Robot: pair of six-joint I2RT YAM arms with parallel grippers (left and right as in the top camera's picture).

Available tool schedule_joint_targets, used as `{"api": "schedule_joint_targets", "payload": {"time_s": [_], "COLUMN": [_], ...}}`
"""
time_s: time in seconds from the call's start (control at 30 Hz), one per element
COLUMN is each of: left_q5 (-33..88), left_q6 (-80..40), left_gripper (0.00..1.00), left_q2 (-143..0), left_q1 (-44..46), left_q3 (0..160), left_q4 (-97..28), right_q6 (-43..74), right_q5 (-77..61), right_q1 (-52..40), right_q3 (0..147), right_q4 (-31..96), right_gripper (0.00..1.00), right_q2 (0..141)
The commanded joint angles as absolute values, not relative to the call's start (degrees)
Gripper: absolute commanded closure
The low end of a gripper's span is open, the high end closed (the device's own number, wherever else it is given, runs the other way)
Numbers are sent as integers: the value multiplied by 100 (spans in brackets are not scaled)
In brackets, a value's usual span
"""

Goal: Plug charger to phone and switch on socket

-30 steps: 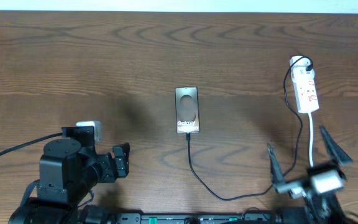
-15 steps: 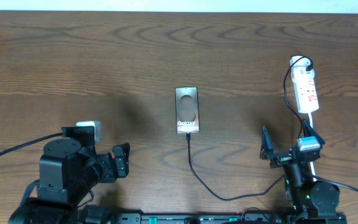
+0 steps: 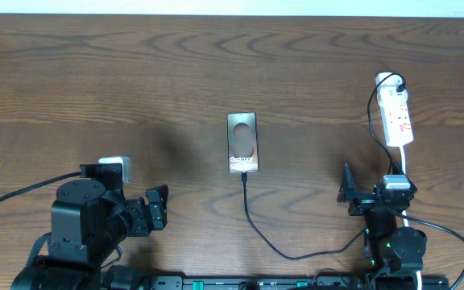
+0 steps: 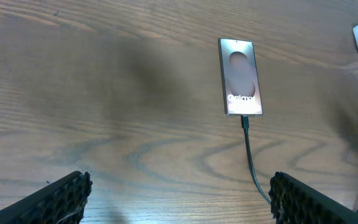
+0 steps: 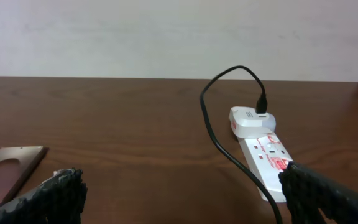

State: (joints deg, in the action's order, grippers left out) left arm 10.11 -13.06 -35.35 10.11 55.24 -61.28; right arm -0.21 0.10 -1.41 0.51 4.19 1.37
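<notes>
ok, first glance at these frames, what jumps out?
The phone lies face up mid-table, with the black charger cable running from its near edge round to the white socket at the far right. The right gripper is open just short of the socket.

Dark wooden table [image 3: 135,72]: carries all items. Dark rectangular slab phone [image 3: 242,142]: lies flat at the table's centre, long axis front to back. Thin black charger cable [image 3: 246,201]: its connector tip meets the phone's near short edge. The cable runs toward the near edge and bends right. It then passes back along the left side of the white elongated plastic socket strip [image 3: 396,119] to a white adapter block [image 3: 387,80] on the strip's far end. The strip lies at the right, well apart from the phone. Black two-finger right end effector [image 3: 371,190]: just before the strip's near end. Black two-finger left end effector [image 3: 159,206]: near left, well apart from the phone.
</notes>
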Motion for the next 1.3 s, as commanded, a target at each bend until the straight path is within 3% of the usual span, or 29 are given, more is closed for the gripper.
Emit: {"api": "schedule_joint_targets", "payload": {"time_s": [0.0, 1.27], "left_q5": [939, 939], "left_q6": [-1227, -1227], "left_gripper": [7, 7], "left_q2": [-3527, -3527], "left_q1": [978, 978], "left_q3": [5561, 5561], "left_q4": [-6128, -6128], "right_q6": [62, 62], "right_q5": [139, 416], "right_q1": [-145, -145], "right_q3": [32, 32], "right_q4": [425, 388], "right_gripper": [1, 1], "right_q2": [158, 163]}}
